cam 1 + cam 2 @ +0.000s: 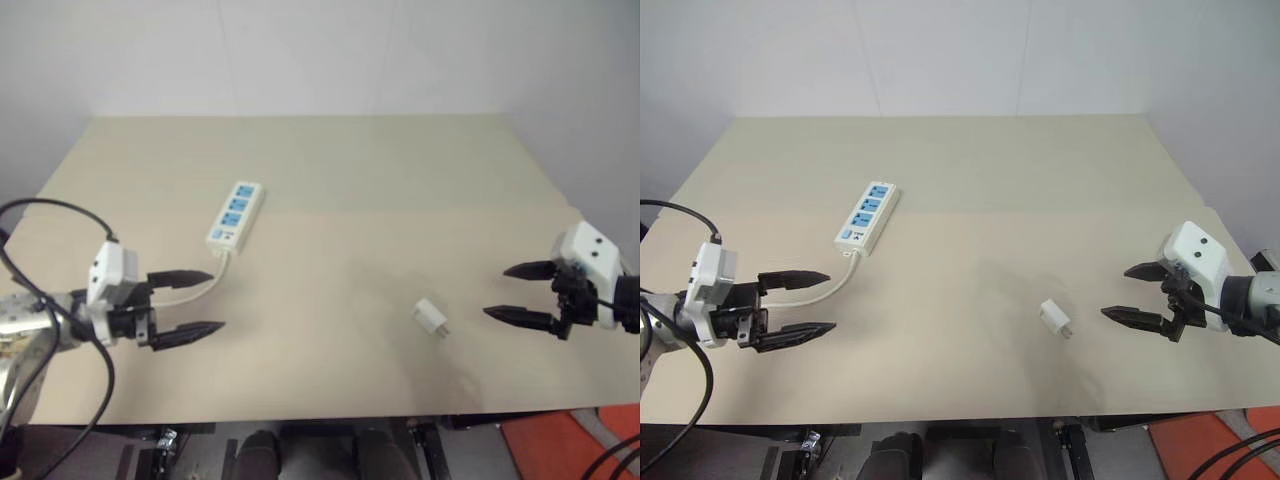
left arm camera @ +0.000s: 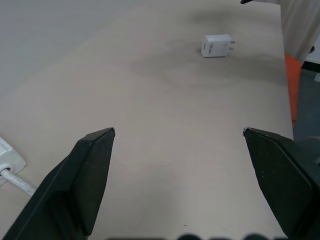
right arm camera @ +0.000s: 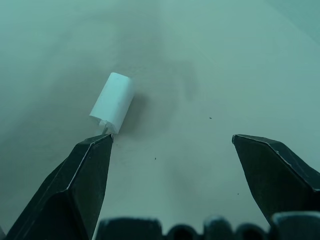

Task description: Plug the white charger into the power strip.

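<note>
Right, my left gripper (image 1: 202,301) near-left, fingers spread wide, holding nothing | my right gripper (image 1: 520,291) near-right, equally wide, holding nothing | white charger (image 1: 431,318) lying on the table (image 1: 400,190) just left of the right gripper, untouched | power strip (image 1: 235,214) farther back, left of centre, cord (image 1: 208,288) running toward me.

We are facing a beige desk (image 1: 400,170).
Pale, plain walls (image 1: 300,50) are rising behind it; an orange floor patch (image 1: 560,440) is showing below-right.
</note>
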Robot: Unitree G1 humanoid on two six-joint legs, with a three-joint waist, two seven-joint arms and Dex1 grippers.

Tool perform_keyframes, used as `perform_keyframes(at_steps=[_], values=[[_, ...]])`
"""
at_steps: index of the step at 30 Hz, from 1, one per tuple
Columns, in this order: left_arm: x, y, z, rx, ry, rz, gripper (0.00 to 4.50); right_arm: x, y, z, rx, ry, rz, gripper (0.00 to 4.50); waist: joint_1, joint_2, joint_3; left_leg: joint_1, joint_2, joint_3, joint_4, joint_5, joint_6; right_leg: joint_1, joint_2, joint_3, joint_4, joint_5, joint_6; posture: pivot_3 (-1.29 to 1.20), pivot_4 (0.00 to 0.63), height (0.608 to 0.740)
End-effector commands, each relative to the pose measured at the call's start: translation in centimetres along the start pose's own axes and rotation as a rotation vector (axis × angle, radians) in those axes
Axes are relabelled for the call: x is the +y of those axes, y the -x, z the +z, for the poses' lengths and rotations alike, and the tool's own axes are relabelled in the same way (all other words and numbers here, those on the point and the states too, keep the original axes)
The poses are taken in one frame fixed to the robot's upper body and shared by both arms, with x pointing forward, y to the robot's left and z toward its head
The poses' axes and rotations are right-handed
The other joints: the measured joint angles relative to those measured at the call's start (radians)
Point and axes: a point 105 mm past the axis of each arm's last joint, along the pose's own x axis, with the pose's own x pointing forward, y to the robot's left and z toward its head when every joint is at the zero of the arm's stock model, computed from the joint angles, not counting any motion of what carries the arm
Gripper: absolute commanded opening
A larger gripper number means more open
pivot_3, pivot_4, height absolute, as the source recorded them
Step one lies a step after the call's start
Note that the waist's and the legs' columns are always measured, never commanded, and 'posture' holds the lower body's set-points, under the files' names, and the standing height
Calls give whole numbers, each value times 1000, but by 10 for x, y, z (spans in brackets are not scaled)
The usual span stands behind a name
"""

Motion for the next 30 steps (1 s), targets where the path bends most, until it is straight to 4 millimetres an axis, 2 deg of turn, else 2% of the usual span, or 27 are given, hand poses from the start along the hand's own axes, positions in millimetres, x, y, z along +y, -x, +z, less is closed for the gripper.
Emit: perform_keyframes(at_steps=[1,9,14,17,23,26,30], values=[[-1,3,11,-15,-44,18,4476,-3,4,14,-36,36,-19,4500,0,0,0,0,0,0,0,0,0,0,0,0,0,0,0,0,150,740],[3,2,10,-41,-100,60,4476,-3,-2,20,-59,53,-24,4500,0,0,0,0,0,0,0,0,0,0,0,0,0,0,0,0,150,740],[9,-4,14,-116,-65,114,4476,0,-8,22,-84,62,-33,4500,1,0,0,0,0,0,0,0,0,0,0,0,1,0,0,0,150,740],[19,-9,14,-162,-54,201,4476,4,-14,28,-124,72,-41,4500,2,0,0,0,0,0,1,0,0,0,0,0,1,0,0,0,150,740],[52,-18,17,-248,-74,466,4476,9,-26,46,-248,62,-48,4500,3,0,0,0,0,0,2,0,0,1,0,0,3,0,0,0,150,740],[73,-19,14,-268,-96,631,4476,9,-30,50,-262,77,-60,4500,6,-1,0,0,-1,0,3,0,0,1,0,0,4,0,0,0,150,740],[87,-27,9,-294,-89,790,4476,7,-35,53,-293,76,-74,4500,9,-1,0,0,-1,0,3,0,0,1,-1,0,4,0,0,0,150,740]])
